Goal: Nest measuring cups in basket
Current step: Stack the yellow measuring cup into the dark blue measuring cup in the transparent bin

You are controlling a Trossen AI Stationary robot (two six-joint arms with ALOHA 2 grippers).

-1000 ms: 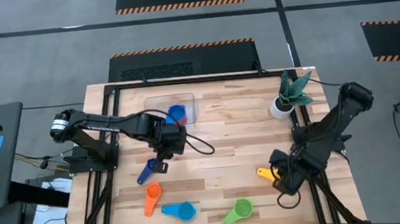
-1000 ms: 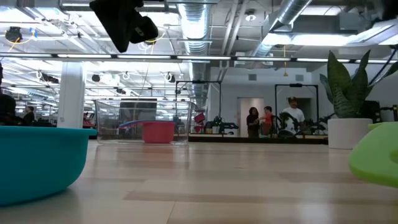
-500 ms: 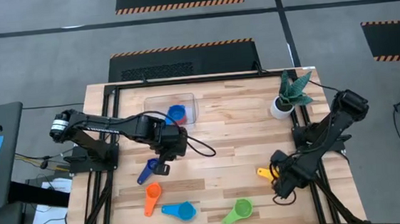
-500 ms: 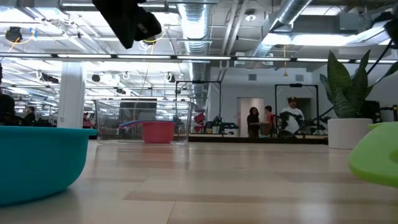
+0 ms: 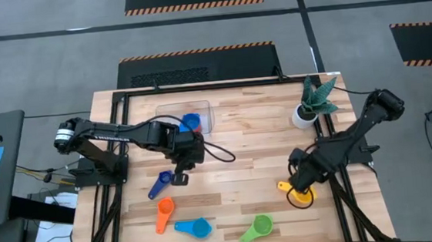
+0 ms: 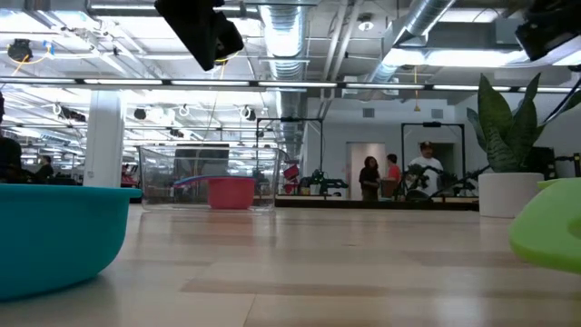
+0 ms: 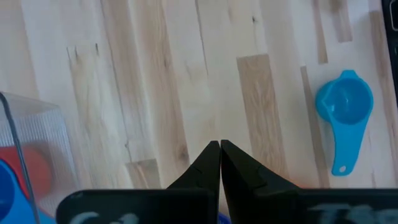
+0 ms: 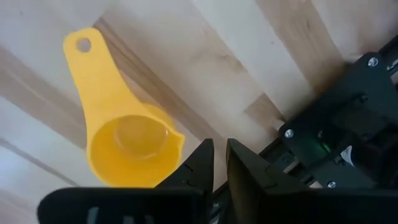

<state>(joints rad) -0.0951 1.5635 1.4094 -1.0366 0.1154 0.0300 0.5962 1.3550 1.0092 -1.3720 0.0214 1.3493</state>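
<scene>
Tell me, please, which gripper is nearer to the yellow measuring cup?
Right. The right gripper hovers just beside the yellow measuring cup; the left gripper is far across the table.

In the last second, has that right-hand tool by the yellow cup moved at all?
Yes. In the high view the right tool has pulled back from the table's near edge towards the potted plant, uncovering the yellow cup on the table.

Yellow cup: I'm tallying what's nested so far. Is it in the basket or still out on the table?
Out. The yellow cup lies on the table near the right gripper, far from the basket.
</scene>
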